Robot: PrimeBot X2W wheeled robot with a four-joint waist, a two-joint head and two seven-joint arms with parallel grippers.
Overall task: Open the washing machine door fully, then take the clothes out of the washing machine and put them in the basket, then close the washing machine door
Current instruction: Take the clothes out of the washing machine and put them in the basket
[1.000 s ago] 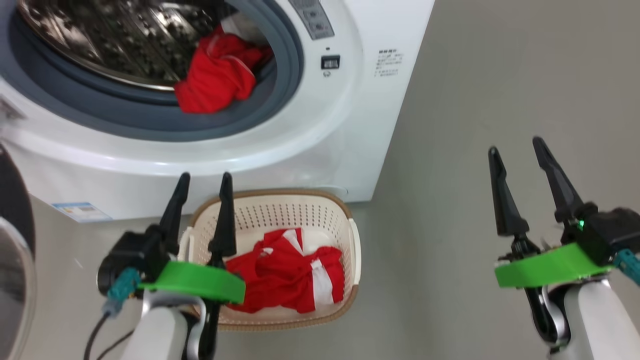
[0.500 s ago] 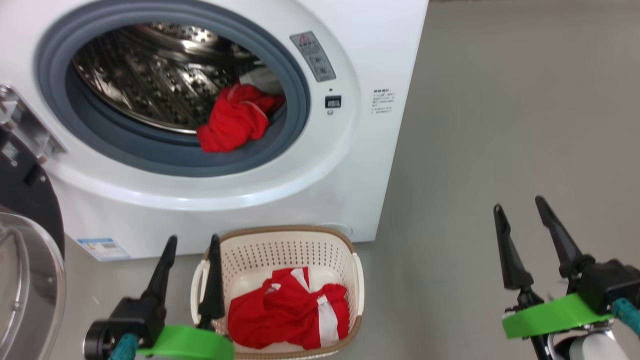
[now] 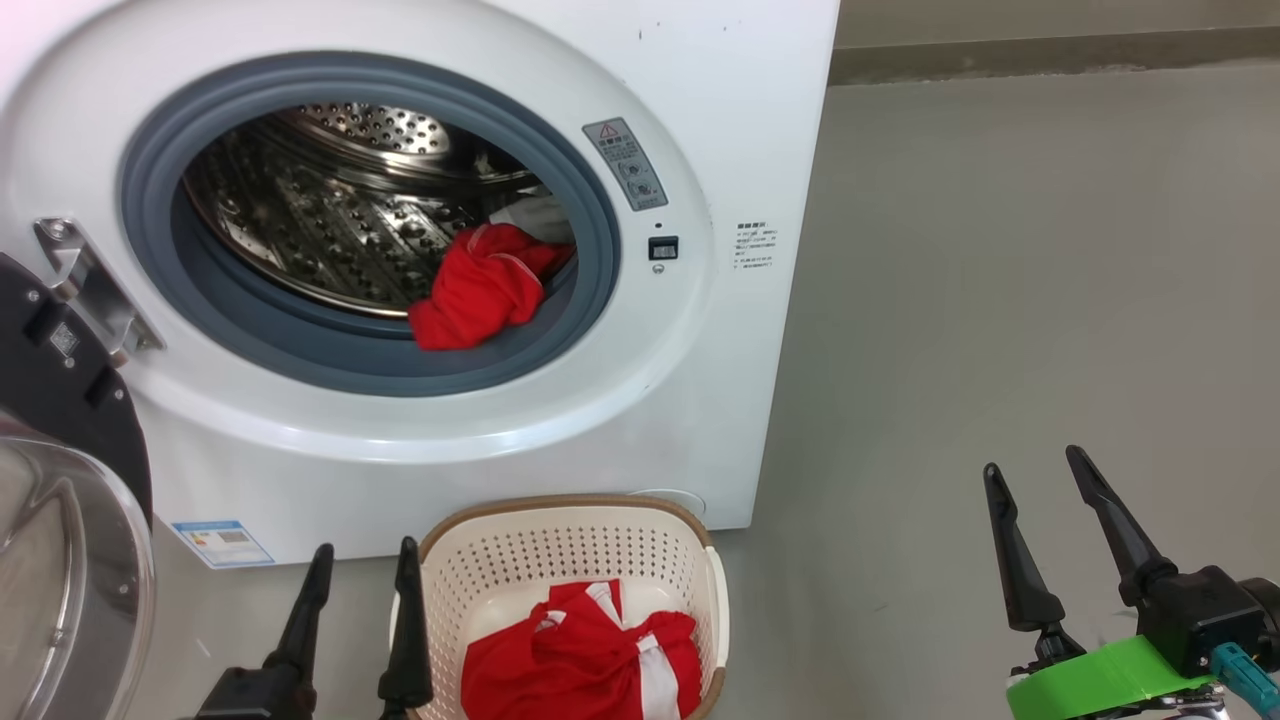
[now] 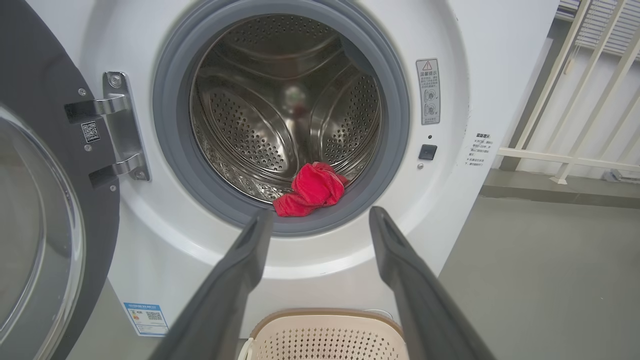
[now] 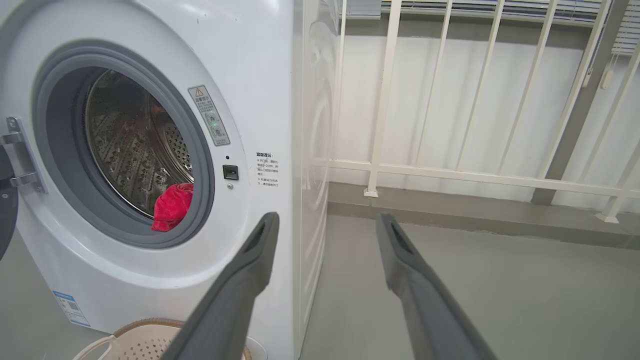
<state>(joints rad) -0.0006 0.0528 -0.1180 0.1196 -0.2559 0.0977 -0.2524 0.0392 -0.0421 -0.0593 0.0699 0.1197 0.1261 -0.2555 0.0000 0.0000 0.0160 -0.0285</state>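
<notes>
The head camera had tilted up to the washing machine (image 3: 700,400); the left end effector (image 3: 366,545) and right end effector (image 3: 1032,461) stood wide open, empty. One red garment (image 3: 480,290) inside awaited fetching.

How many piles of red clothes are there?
2. One red pile lies at the front of the drum, lower right in the washing machine, partly on the grey gasket. The other red pile lies in the basket. More may hide underneath.

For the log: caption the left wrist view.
Open left claw faces the open washing machine; one red garment at its mouth, basket below.
</notes>
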